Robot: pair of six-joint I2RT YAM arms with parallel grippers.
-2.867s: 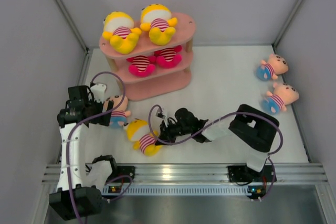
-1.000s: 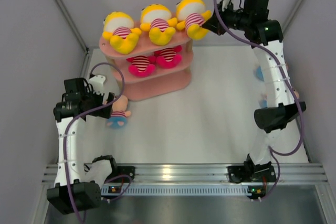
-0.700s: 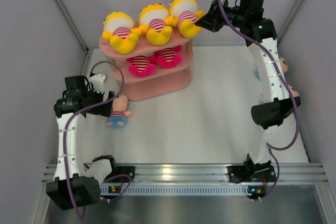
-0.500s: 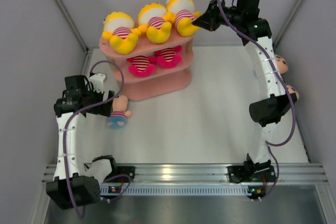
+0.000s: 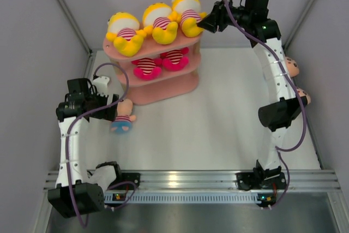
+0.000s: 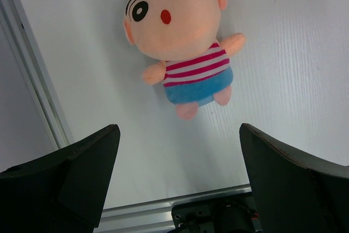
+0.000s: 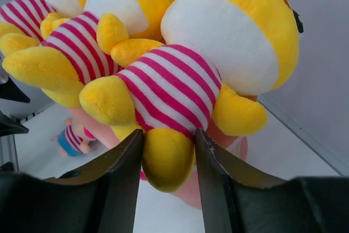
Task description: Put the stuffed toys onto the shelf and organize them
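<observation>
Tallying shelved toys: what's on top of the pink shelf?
Three yellow dolls side by side, rightmost doll's leg in the right gripper's jaws. They cover most of the top board.

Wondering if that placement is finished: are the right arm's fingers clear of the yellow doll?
No, the right gripper has both fingers against the lower leg of the yellow doll, one on each side.

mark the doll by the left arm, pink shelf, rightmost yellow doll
peach-headed doll (image 6: 193,68), left wrist view, shirt
pink shelf (image 5: 174,88), top external view, bottom board
rightmost yellow doll (image 7: 174,88), right wrist view, shirt
</observation>
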